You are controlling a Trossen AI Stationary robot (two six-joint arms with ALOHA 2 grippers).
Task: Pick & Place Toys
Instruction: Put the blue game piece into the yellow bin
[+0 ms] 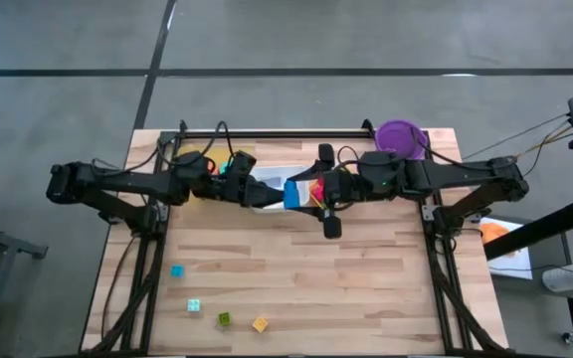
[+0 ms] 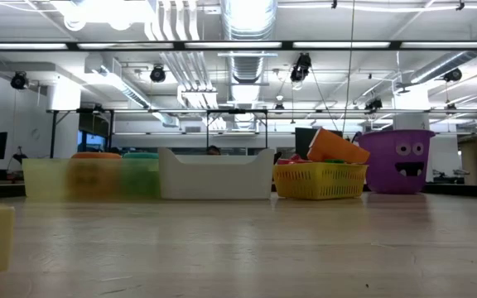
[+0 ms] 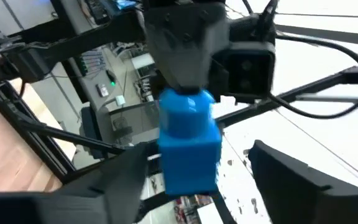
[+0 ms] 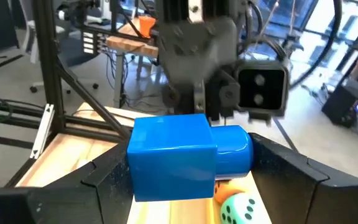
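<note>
Mid handover above the white tray (image 1: 272,179): blue block (image 1: 293,193) sits clamped btwn right gripper (image 4: 185,171) jaws, left gripper (image 3: 185,180) spread wide w/ nothing held; next, probably right carries it to drop-off.

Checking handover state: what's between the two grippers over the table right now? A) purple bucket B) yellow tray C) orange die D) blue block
D: the blue block sits between the right gripper's dark fingers, with the left gripper facing it from beyond; in the left wrist view the same block fills the middle in front of the right gripper.
</note>
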